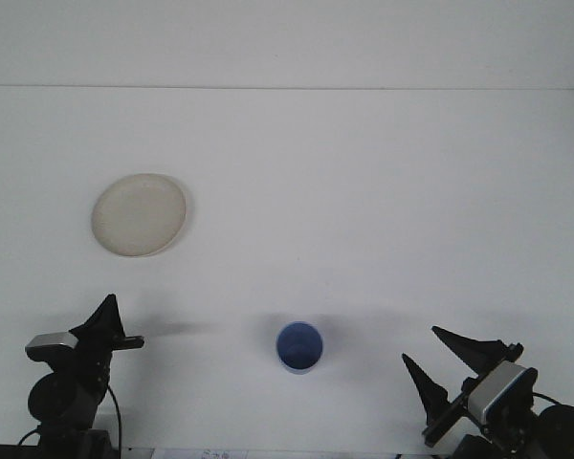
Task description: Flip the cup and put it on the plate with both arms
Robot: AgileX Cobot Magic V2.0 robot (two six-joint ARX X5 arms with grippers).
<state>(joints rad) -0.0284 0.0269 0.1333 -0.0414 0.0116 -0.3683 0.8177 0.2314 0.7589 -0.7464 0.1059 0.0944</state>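
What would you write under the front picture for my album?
Small blue cup stands mouth-up, apart from the round cream plate; open right gripper waits nearby.

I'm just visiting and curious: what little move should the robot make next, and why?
Probably the left gripper reaches right toward the cup. The cup stands mouth up, untouched, the plate is empty on the left, and the open right gripper is raised near the table edge.
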